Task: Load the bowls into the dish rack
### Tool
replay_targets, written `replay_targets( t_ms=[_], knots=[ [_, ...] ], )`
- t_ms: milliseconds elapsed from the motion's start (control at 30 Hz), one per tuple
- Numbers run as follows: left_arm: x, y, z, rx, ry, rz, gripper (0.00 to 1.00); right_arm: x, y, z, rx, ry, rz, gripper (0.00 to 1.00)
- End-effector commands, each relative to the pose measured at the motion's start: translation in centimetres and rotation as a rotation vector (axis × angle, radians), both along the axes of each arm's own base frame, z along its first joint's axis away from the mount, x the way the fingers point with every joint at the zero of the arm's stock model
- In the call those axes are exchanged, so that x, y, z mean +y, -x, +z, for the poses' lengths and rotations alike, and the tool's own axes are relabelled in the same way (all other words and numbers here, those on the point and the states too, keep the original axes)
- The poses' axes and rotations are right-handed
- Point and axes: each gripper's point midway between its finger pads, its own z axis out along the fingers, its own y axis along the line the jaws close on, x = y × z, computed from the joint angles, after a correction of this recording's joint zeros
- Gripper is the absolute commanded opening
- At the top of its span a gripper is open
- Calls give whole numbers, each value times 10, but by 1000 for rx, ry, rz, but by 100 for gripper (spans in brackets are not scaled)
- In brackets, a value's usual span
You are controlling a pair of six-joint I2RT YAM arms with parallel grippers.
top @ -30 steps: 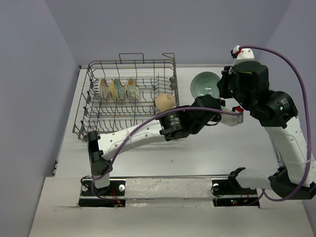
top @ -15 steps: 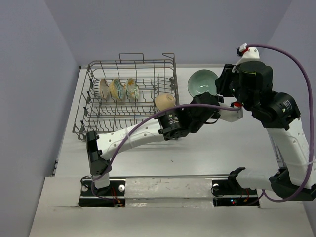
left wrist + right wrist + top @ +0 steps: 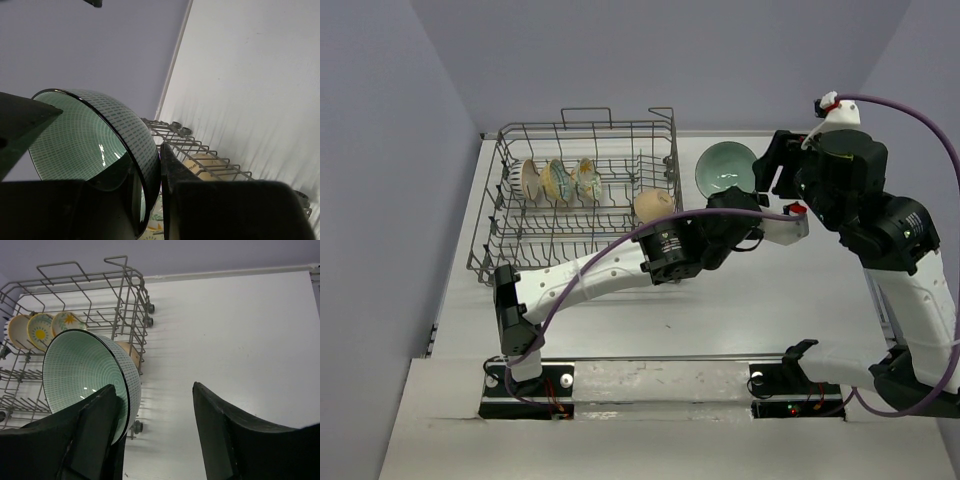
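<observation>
The pale teal-green bowl [image 3: 727, 168] hangs on edge above the table, just right of the dish rack [image 3: 585, 128]. My left gripper [image 3: 735, 197] is shut on it: in the left wrist view its rim [image 3: 80, 145] is pinched between the left gripper's [image 3: 150, 170] two fingers. My right gripper [image 3: 763, 170] stands open beside it. In the right wrist view one finger [image 3: 95, 415] lies before the bowl's [image 3: 80, 365] inside and the other [image 3: 220, 425] stands far off. Three bowls [image 3: 558, 181] stand in the rack's left row, and a tan bowl [image 3: 654, 205] sits by its right wall.
The dish rack's right wall [image 3: 142, 315] with its small wheels is close to the hanging bowl. Bare white table [image 3: 240, 330] spreads to the right of the rack. Grey walls close the scene at the back and on both sides.
My right gripper has opened off the teal bowl and drawn a little up and right. The bowl stays in the left gripper, shifted slightly left.
</observation>
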Motion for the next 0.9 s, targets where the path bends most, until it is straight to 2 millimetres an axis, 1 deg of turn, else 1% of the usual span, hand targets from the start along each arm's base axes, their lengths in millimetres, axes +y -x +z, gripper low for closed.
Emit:
replay_targets(
  t_ms=[0,33,167,267,300,333,367,433,467,500,600,633,667,700,733,767,800,833,867],
  knots=[
    [25,-3,52,-54,153,47,0,-10,9,34,-111,-77,-20,70],
    [25,-3,49,-53,149,47,0,-12,11,41,-130,-92,-21,71],
    [26,-3,46,-45,149,45,0,-16,15,54,-170,-127,-32,73],
    [26,-3,45,-39,154,41,0,-23,18,62,-200,-158,-61,75],
    [26,-3,45,-35,158,38,0,-27,20,68,-221,-181,-78,75],
    [29,-3,46,-23,177,38,0,-29,22,70,-231,-192,-85,75],
    [27,-2,46,-6,191,13,0,-31,23,73,-240,-202,-93,75],
    [30,-2,47,32,228,-8,0,-40,27,77,-261,-220,-126,76],
    [37,-6,48,59,263,-3,0,-42,28,79,-271,-234,-139,77],
    [36,-5,47,80,279,-30,0,-48,29,81,-280,-243,-164,77],
    [47,-7,44,128,336,-26,0,-57,34,83,-304,-273,-200,77],
    [50,-8,38,148,340,-25,0,-58,35,84,-312,-286,-203,77],
    [59,-10,46,172,398,-21,0,-59,36,82,-312,-289,-208,77],
    [63,-11,46,189,422,-19,0,-59,37,83,-315,-296,-207,77],
    [72,-10,48,206,453,-21,0,-58,37,82,-315,-300,-205,77],
    [77,-10,57,212,511,-24,0,-58,36,81,-312,-299,-205,77],
    [84,-13,60,260,586,-28,0,-56,35,77,-304,-296,-202,77],
    [91,-12,67,283,642,-47,0,-54,33,74,-298,-299,-199,77],
    [103,-7,79,290,717,-77,0,-52,31,72,-295,-297,-196,77]
  ],
)
